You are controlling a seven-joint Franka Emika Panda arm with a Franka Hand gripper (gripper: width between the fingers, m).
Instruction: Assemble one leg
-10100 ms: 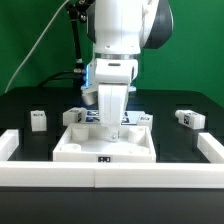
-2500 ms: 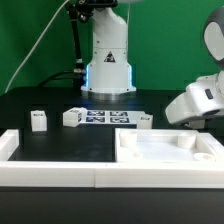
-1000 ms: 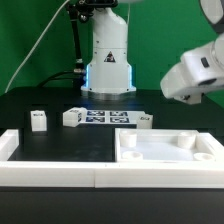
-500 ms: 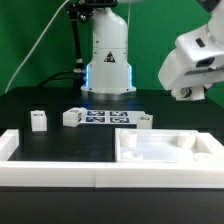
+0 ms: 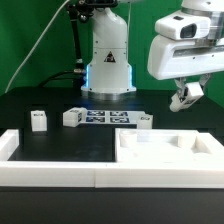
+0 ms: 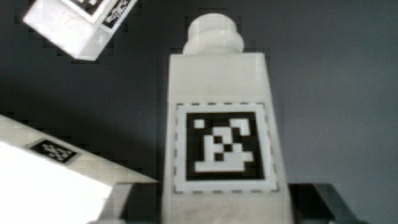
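Observation:
My gripper [image 5: 186,99] hangs high at the exterior view's right, above the table, shut on a leg [image 5: 187,95], a small white block that sits tilted in the jaws. In the wrist view the held leg [image 6: 221,118] fills the middle, its black-and-white tag facing the camera and its rounded peg end pointing away from my gripper [image 6: 222,207]. Dark fingers [image 6: 331,204] press on both sides. The large white square panel [image 5: 166,151] with raised rims lies below, at the front right.
Three loose legs lie on the black table: one at the left [image 5: 38,121], one by the marker board [image 5: 72,117], one behind the panel [image 5: 145,121]. The marker board [image 5: 105,118] lies mid-table. A white rail [image 5: 50,172] runs along the front. The robot base [image 5: 108,60] stands behind.
The arm has risen and swung upright at the right, lifting the leg above the table. Earlier the panel lay in the middle under the gripper; it now lies at the front right.

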